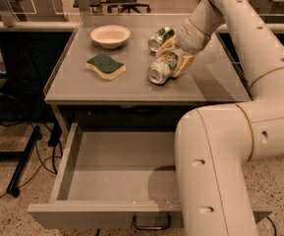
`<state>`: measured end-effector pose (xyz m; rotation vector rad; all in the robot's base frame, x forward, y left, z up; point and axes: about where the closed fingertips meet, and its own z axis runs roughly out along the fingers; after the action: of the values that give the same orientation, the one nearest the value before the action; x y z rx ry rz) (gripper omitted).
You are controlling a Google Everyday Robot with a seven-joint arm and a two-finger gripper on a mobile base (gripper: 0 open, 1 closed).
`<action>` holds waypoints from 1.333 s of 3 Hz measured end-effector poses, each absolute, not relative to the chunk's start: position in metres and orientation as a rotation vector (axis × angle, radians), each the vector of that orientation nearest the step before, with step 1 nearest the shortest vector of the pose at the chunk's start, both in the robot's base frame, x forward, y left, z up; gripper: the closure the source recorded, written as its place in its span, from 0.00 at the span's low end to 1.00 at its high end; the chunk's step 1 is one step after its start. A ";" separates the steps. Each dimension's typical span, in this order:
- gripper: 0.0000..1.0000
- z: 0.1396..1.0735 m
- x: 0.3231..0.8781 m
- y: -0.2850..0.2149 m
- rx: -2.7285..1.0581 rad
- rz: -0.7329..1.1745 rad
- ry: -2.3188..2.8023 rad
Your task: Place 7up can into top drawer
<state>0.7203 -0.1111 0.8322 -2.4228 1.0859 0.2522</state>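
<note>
The 7up can (pixel 161 69), silvery-white with pale green patches, is held on its side in my gripper (pixel 173 58), its shiny end facing the camera, still on the grey tabletop (pixel 82 90) right of centre. The yellowish fingers (pixel 183 63) are shut around the can's body. The top drawer (pixel 117 168) stands pulled open below the table, its inside bare, its dark handle (pixel 151 223) at the bottom edge. My arm covers the drawer's right part.
A darker green can (pixel 160 37) lies on its side just behind the gripper. A green and yellow sponge (pixel 105 65) and a pale bowl (pixel 110 35) sit on the table's left half. Cables and a stand leg lie on the floor at left.
</note>
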 end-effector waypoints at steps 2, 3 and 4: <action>1.00 0.843 0.721 -0.108 -2.419 0.215 0.992; 1.00 0.851 0.710 -0.118 -2.402 0.234 0.989; 1.00 0.847 0.696 -0.131 -2.360 0.303 1.034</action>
<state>0.6956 -0.1311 0.8472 -2.3601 1.0337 0.3035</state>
